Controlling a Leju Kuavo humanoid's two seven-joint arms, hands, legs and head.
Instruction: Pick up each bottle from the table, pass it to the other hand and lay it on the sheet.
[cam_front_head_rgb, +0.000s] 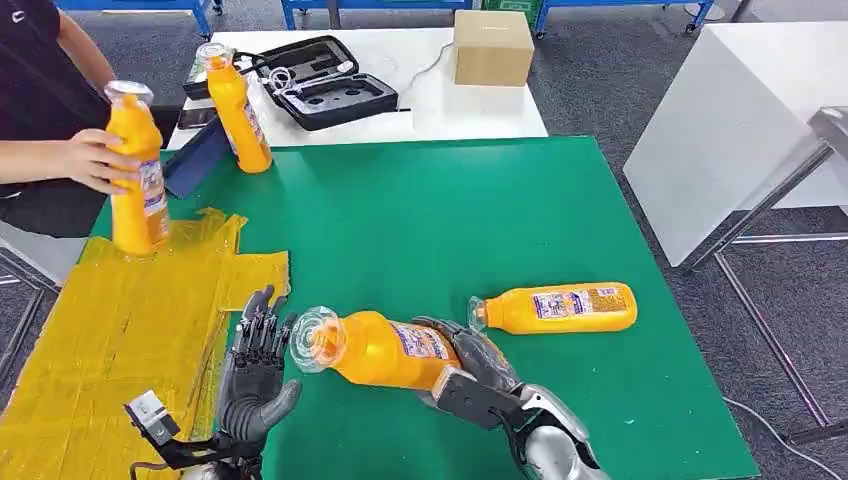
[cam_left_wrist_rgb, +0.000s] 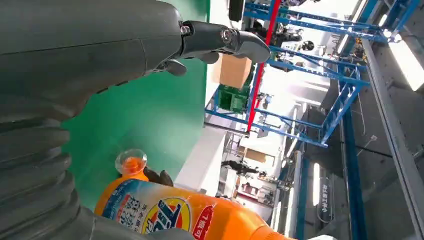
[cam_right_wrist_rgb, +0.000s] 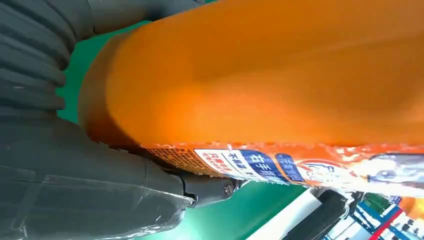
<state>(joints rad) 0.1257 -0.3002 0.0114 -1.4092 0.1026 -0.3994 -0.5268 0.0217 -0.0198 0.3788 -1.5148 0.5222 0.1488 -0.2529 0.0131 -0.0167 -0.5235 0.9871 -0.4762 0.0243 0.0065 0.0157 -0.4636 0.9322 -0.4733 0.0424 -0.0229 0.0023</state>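
My right hand (cam_front_head_rgb: 478, 365) grips an orange bottle (cam_front_head_rgb: 375, 347) around its base, held level with its clear cap toward my left hand (cam_front_head_rgb: 252, 372). That left hand is spread, palm toward the cap, just short of it. In the right wrist view the held bottle (cam_right_wrist_rgb: 280, 85) is very close against the hand (cam_right_wrist_rgb: 100, 190). The left wrist view has the same bottle (cam_left_wrist_rgb: 175, 212) beside my open left hand (cam_left_wrist_rgb: 150, 35). A second orange bottle (cam_front_head_rgb: 556, 308) lies on the green table (cam_front_head_rgb: 430, 210). The yellow sheet (cam_front_head_rgb: 110, 340) covers the table's left side.
A person at the far left holds an upright orange bottle (cam_front_head_rgb: 137, 170) on the sheet's far end. Another orange bottle (cam_front_head_rgb: 238, 103) stands at the green table's back left corner. A white table behind carries an open black case (cam_front_head_rgb: 300, 80) and a cardboard box (cam_front_head_rgb: 492, 47).
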